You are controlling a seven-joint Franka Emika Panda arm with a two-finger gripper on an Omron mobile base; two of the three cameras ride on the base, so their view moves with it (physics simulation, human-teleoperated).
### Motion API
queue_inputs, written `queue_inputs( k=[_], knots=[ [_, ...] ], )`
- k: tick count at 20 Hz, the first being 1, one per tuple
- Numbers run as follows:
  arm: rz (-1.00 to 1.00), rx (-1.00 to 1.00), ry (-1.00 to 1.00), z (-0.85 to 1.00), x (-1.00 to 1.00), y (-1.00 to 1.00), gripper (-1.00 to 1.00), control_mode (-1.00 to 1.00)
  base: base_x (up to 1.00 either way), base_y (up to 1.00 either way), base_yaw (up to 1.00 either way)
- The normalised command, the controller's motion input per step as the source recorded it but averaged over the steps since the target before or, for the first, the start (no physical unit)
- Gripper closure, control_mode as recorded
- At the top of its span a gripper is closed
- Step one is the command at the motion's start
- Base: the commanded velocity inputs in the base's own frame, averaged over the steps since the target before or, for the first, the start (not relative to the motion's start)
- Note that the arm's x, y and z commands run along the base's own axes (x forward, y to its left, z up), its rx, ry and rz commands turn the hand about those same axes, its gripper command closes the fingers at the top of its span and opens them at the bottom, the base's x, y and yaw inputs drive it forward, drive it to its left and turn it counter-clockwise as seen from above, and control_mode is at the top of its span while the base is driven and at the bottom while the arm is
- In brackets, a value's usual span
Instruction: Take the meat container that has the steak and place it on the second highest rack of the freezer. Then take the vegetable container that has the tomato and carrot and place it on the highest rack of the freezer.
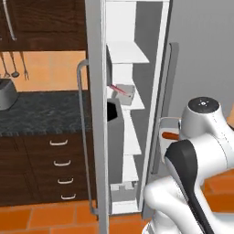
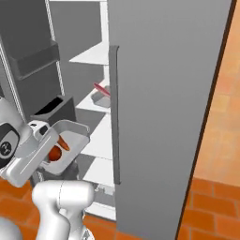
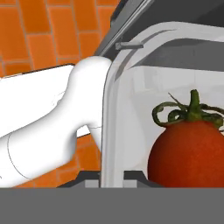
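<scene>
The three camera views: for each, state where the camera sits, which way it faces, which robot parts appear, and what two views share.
Left base view: behind the arm's left, facing the open freezer; white arm lower right.
Right base view: behind the arm's right, facing the freezer door and shelves; arm lower left carrying the vegetable container.
Hand view: on the hand, looking along the gripper clamped on the container's wall, at the tomato.
Shared: both base views show the steak container shelved.

Even, flat rendered light; soft shading inside freezer [image 1: 137, 91]; no glare; slight blur, coarse resolution throughout.
</scene>
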Motion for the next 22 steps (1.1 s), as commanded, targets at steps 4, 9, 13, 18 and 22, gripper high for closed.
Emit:
queue_inputs(
  k=[4,9,13,18,22],
  knots=[
    [0.00,0.00,0.00,0.00,0.00,0.00,1.00,1.00,0.71,-0.47,0.52],
    [0.00,0.00,0.00,0.00,0.00,0.00,1.00,1.00,0.51,-0.63,0.38],
    [0.00,0.00,0.00,0.00,0.00,0.00,1.00,1.00,0.42,-0.09,0.51],
    [0.00,0.00,0.00,0.00,0.00,0.00,1.00,1.00,0.38,-0.13,0.52],
    [0.00,0.00,0.00,0.00,0.00,0.00,1.00,1.00,0.26,-0.74,0.30]
  ],
)
